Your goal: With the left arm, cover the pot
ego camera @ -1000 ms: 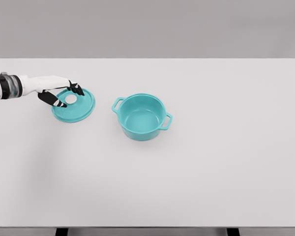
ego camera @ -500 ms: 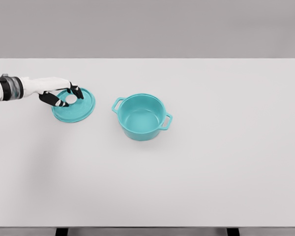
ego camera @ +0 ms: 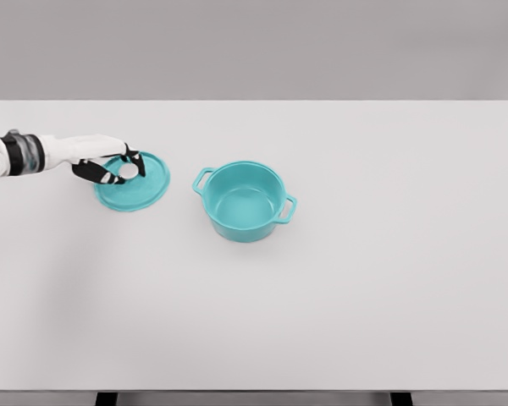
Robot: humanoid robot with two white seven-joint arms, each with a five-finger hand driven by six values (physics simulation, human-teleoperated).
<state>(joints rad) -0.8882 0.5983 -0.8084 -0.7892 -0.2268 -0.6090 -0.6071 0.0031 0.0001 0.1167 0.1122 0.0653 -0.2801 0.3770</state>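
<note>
A teal pot (ego camera: 245, 201) with two side handles stands open and upright near the middle of the white table (ego camera: 364, 279). Its teal lid (ego camera: 137, 187) with a white knob (ego camera: 129, 170) is to the pot's left, a gap apart from it. My left hand (ego camera: 118, 168) reaches in from the left edge, and its dark fingers are curled around the white knob. The lid looks level.
My left hand has closed on the knob, and hand and lid have shifted slightly right toward the pot. The pot has not moved.
</note>
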